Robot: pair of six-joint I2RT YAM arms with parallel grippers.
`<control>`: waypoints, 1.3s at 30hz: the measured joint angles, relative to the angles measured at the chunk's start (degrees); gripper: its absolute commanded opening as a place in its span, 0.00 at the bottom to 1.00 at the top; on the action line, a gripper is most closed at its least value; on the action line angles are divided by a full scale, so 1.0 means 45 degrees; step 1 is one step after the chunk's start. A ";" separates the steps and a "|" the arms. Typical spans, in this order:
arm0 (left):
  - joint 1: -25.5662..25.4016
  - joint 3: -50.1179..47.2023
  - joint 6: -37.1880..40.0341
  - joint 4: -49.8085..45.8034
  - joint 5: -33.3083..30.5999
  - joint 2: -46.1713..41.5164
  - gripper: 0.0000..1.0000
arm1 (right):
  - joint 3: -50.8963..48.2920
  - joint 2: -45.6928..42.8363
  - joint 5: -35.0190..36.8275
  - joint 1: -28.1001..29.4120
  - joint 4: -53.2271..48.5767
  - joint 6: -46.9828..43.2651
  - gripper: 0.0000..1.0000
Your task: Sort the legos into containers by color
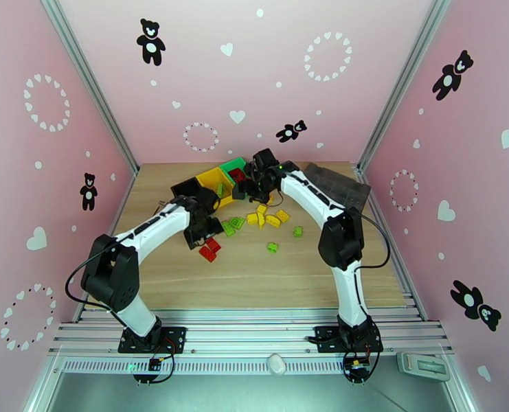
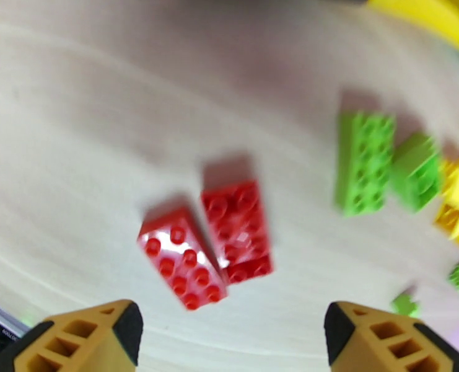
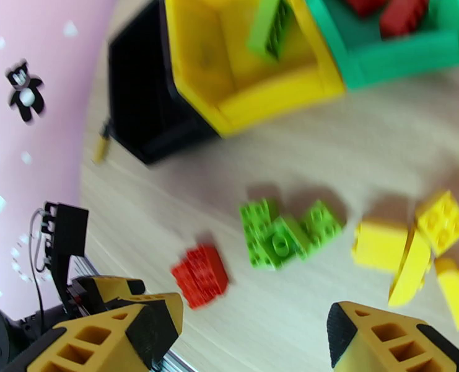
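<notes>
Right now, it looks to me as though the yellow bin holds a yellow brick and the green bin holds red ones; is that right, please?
Not quite. The right wrist view shows the yellow bin holding a green brick, not a yellow one. The green bin does hold red bricks.

Left arm (image 1: 154,228) and right arm (image 1: 316,197): white tubular links joined by black rounded joint housings. Each arm is mounted on a black flat plate: left base plate (image 1: 152,339) and right base plate (image 1: 343,336), near the bottom of the top view. A thin black left cable (image 1: 67,286) loops out beside the lower joint housing, and a matching right cable (image 1: 389,247) runs beside the right arm. Left tool (image 2: 232,323) and right tool (image 3: 248,327): orange-yellow fingers (image 2: 74,345) with triangular cut-outs and black inner pads (image 2: 130,323).
</notes>
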 measured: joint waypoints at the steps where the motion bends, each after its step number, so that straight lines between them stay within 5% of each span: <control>1: -0.0185 -0.0136 -0.0107 -0.0005 0.0000 0.0000 0.82 | -0.0437 -0.0165 0.0102 0.0092 0.0015 -0.0078 0.78; 14: -0.0850 -0.1987 -0.0879 0.0782 0.0015 0.0083 0.78 | -0.4745 -0.2875 0.0913 0.0296 0.0355 -0.0267 0.78; 31: 0.0000 -0.2030 -0.0821 0.1496 0.0010 0.0889 0.77 | -0.5003 -0.3254 0.0991 0.0296 0.0491 -0.0248 0.78; 39: 0.0554 -0.2030 -0.0515 0.1481 -0.0034 0.0908 0.67 | -0.5003 -0.3254 0.0991 0.0296 0.0486 -0.0262 0.78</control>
